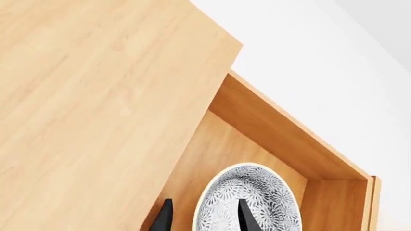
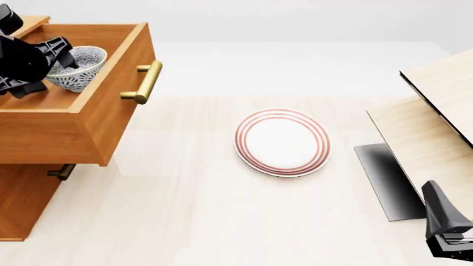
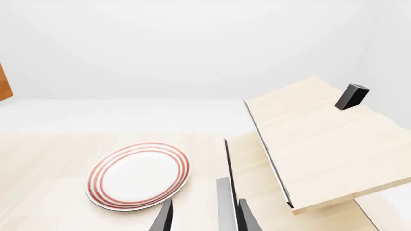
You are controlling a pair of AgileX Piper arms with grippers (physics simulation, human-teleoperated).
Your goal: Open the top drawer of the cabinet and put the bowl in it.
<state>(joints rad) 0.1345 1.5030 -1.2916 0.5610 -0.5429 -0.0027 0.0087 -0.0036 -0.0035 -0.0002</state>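
A bare simulated test scene rather than a lived-in room: a pale wood-grain tabletop (image 2: 207, 221) runs to a blank white backdrop with no walls or fittings. At far left stands an orange-brown wooden cabinet (image 2: 26, 199) with brass bar handles; a flat white plate with red rings (image 2: 282, 142) lies mid-table; at right sits a pale light-wood slanted structure (image 2: 436, 105). Flat, uniform surfaces mark a computer render.
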